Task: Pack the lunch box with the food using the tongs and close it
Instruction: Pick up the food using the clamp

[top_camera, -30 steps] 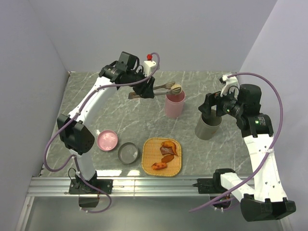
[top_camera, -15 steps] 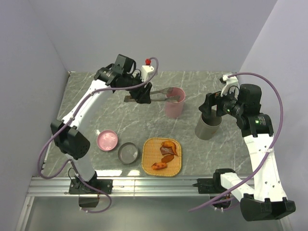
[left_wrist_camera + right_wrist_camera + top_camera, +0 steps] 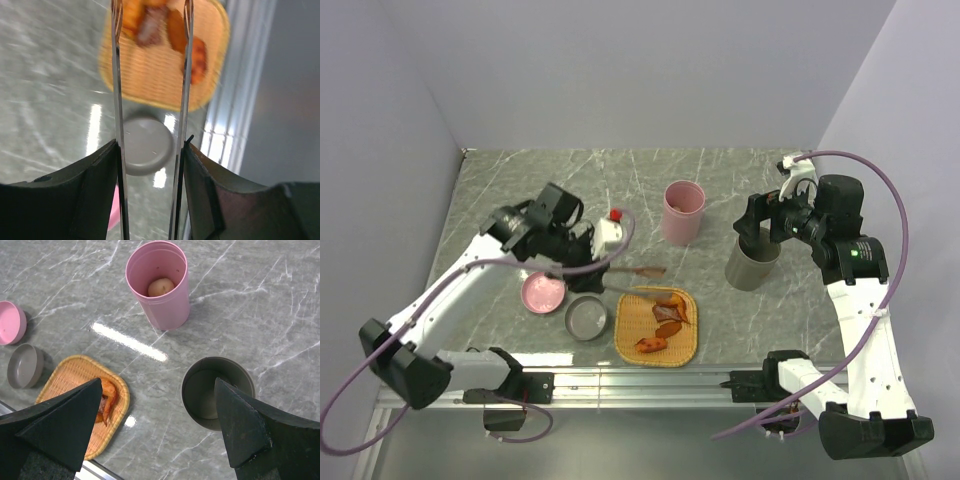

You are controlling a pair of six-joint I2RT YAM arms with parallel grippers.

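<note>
Two tall cups stand toward the far side of the bench (image 3: 520,190). The pink cup (image 3: 159,290) holds one pale ball (image 3: 161,287) at its bottom. The grey cup (image 3: 218,388) stands near it on the right and shows my right wrist camera only its dark inside. Two shallow dishes sit side by side nearer the front, the pink dish (image 3: 543,291) and the grey dish (image 3: 587,318), both mouth up, with the woven tray (image 3: 630,318) just to the right of the grey one. On the tray lie several brown-orange pieces (image 3: 668,308), some of them touching. My left tool (image 3: 578,260) is closed on the tongs (image 3: 645,270), pinching their two thin arms from outside at a middling width. The arms are apart from each other and reach out to the right, above the bench by the tray's far edge. My right tool (image 3: 761,222) hangs over the grey cup with its jaws spread wide. The overhead view gives the pink cup's rim and side and only a bit of the ball, while the right wrist camera looks down into it and shows the ball. The left wrist camera shows the tongs' arms running over the grey dish and on across the tray, the food blurred between them at the top edge, where the tips leave the frame.
</note>
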